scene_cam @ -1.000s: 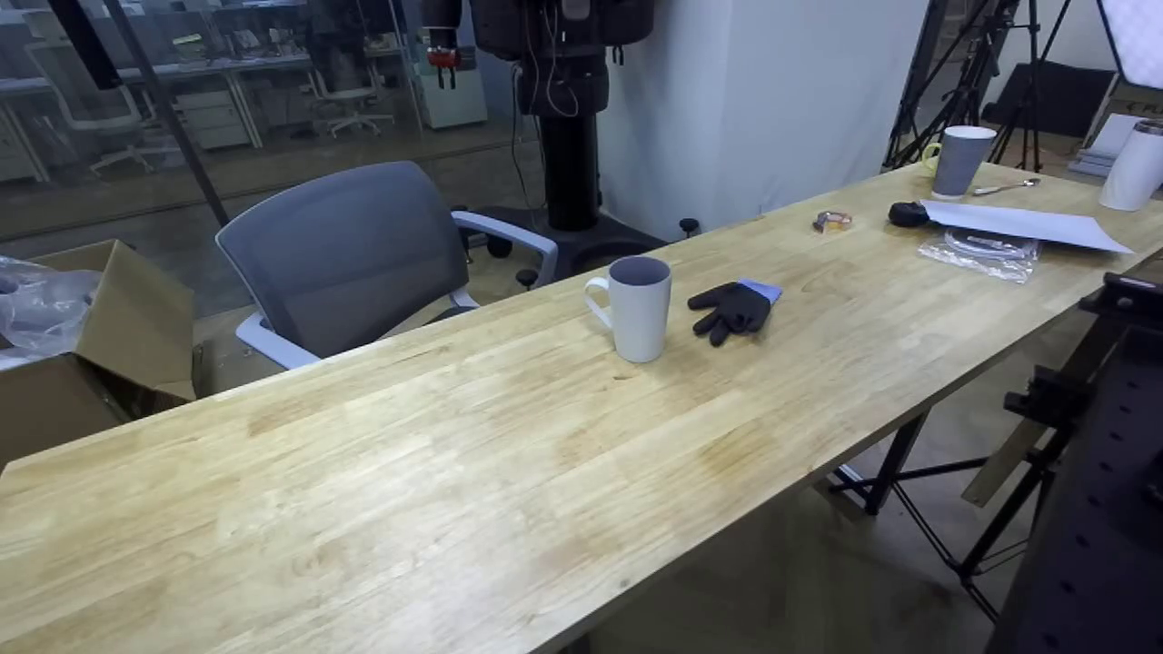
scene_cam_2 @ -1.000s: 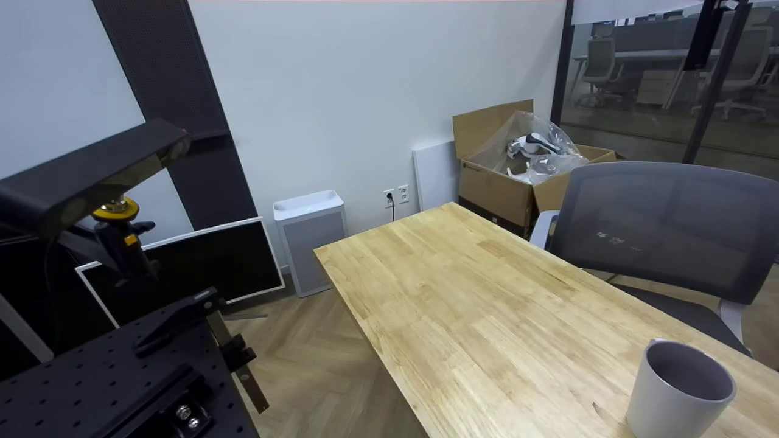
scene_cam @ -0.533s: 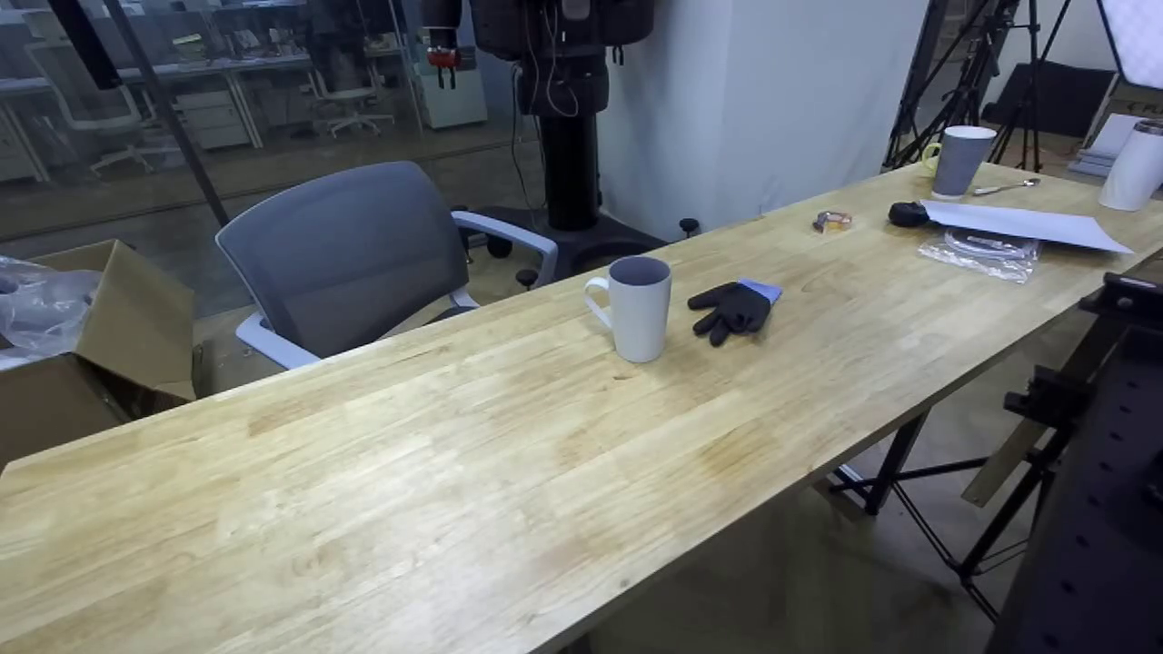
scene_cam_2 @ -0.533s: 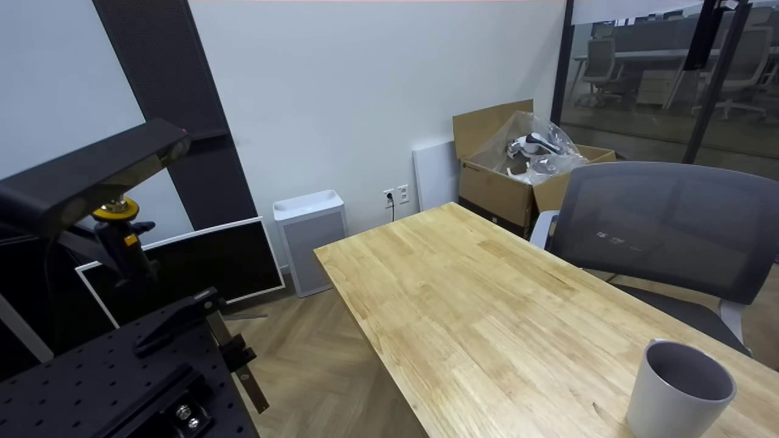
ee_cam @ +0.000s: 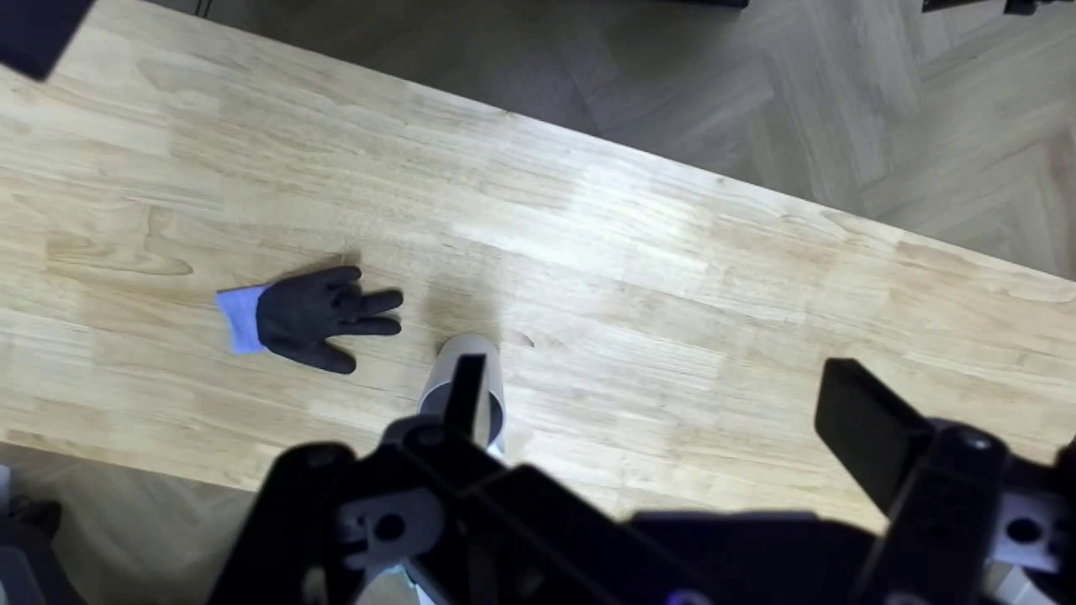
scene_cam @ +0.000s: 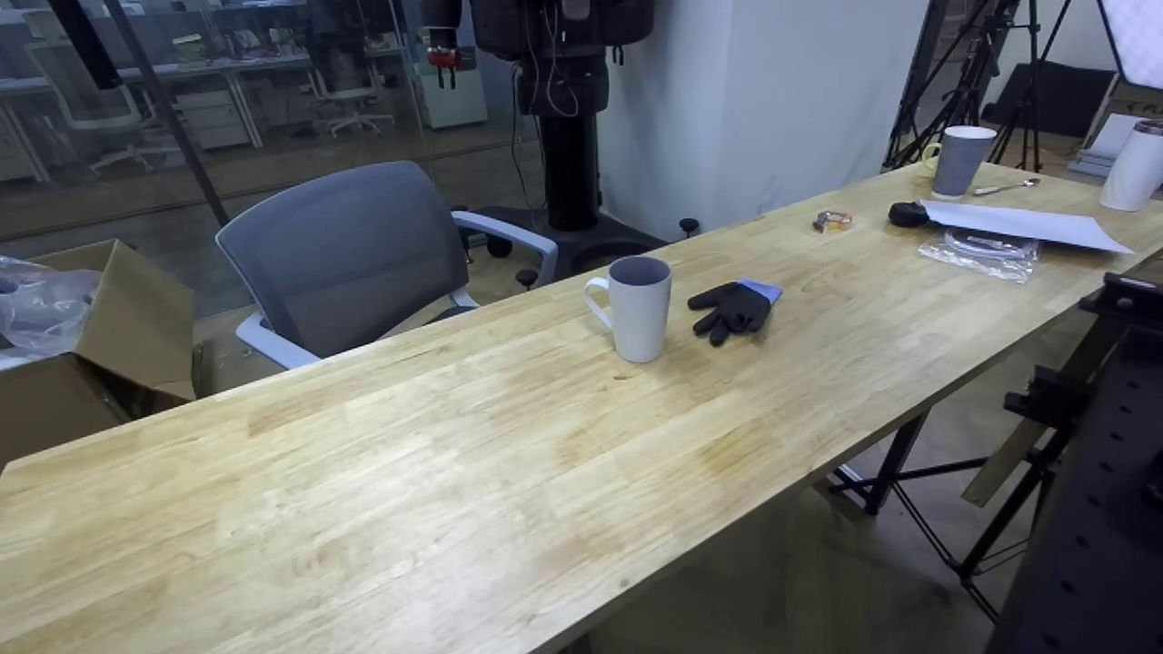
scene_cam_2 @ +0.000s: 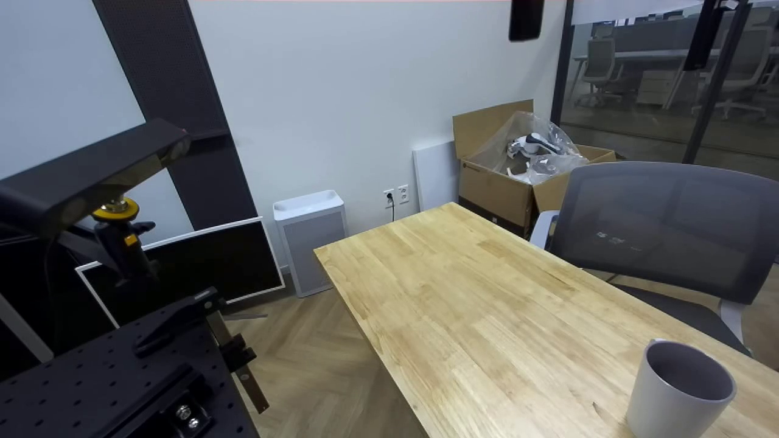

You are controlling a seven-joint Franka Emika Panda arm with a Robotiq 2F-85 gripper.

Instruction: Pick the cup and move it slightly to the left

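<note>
The cup, a light-grey mug with a dark inside, stands upright on the wooden table in both exterior views (scene_cam: 640, 313) (scene_cam_2: 672, 392). Its handle points toward the chair side. In the wrist view the cup (ee_cam: 493, 371) is at lower middle, partly hidden behind my left-hand finger. My gripper (ee_cam: 656, 374) is open and empty, fingers wide apart. It is above the table, with the cup under its left-hand finger rather than between the fingers. A dark rounded piece (scene_cam_2: 526, 19), apparently part of my gripper, shows at the top of an exterior view.
A black glove (scene_cam: 734, 309) with a blue cuff lies beside the cup and shows in the wrist view (ee_cam: 311, 319). A darker grey cup (scene_cam: 963, 163), paper (scene_cam: 1027, 225) and a bagged cable (scene_cam: 986, 250) lie farther along the table (scene_cam: 409, 472). A chair (scene_cam: 354, 254) stands at its edge.
The dark piece has come into view at the top edge of an exterior view. The cup and the glove have not moved.
</note>
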